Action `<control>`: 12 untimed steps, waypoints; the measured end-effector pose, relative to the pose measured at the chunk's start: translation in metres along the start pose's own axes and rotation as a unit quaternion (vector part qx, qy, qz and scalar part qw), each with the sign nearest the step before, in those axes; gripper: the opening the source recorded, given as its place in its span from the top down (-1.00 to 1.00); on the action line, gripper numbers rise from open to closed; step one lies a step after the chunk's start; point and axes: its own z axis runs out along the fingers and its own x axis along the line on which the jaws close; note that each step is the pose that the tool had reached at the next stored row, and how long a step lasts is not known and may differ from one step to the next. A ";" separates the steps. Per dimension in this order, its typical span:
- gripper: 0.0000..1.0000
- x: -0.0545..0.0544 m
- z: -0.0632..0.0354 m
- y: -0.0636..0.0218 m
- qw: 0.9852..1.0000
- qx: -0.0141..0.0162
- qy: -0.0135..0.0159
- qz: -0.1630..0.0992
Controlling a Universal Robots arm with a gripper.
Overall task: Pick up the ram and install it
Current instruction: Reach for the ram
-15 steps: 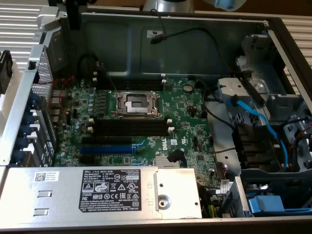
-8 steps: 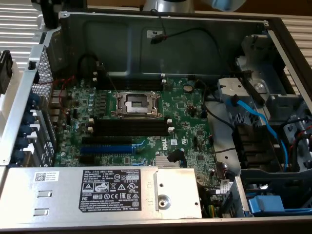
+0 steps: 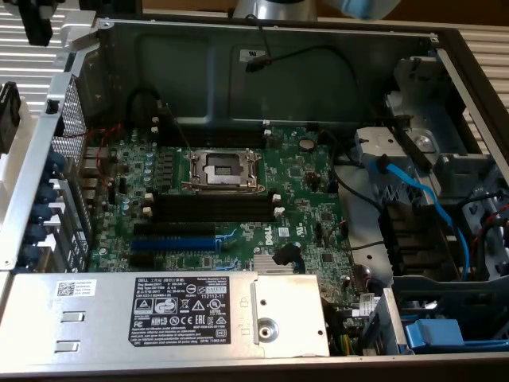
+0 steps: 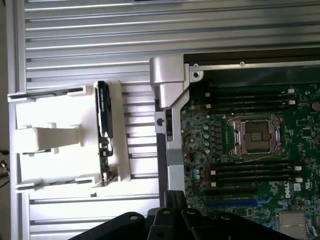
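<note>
ram not yet picked, it waits in its holder outside the case

the step in hand is, as i judge it, the very first one: the picking up. the ram (image 4: 103, 131) stands on its long edge in a white holder (image 4: 60, 137). this holder lies on the ribbed metal table (image 4: 85, 45), outside the open computer case (image 4: 169, 75) and near to the case's outer wall. nothing pinches the ram; it touches only the holder.

the pincer (image 4: 172, 216) shows as a black body in the wrist view, and it seems to hang about over the case's side wall. it is pressed together. i see nothing carried in it. the ram is apart from the pincer, on the outer side of the case wall, and no part of the pincer reaches the holder.

inside the case, the black slots (image 3: 211, 205) just beside the cpu socket (image 3: 223, 169) look empty, so in my judgement no installing is done.

what this step calls for, i think, is precision more than force. the pincer must come over the holder outside the case, turn in line with the long thin stick, and take it by its two flat faces. the lift should then go straight out of the holder, because a tilted pull could jam the board against the holder's white walls.
</note>
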 end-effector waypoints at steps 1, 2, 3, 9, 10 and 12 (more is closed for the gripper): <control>0.80 0.004 0.0000 -0.0003 1.000 0.000 0.000 0.000; 0.80 0.009 0.0001 -0.0007 1.000 0.000 0.000 0.000; 0.80 0.013 0.0001 -0.0010 1.000 0.000 0.000 0.000; 0.80 0.041 0.0001 -0.0030 1.000 0.000 0.001 0.000; 0.80 0.046 0.0001 -0.0033 1.000 0.000 0.001 0.000; 0.80 0.055 0.0003 -0.0040 1.000 0.000 0.001 0.000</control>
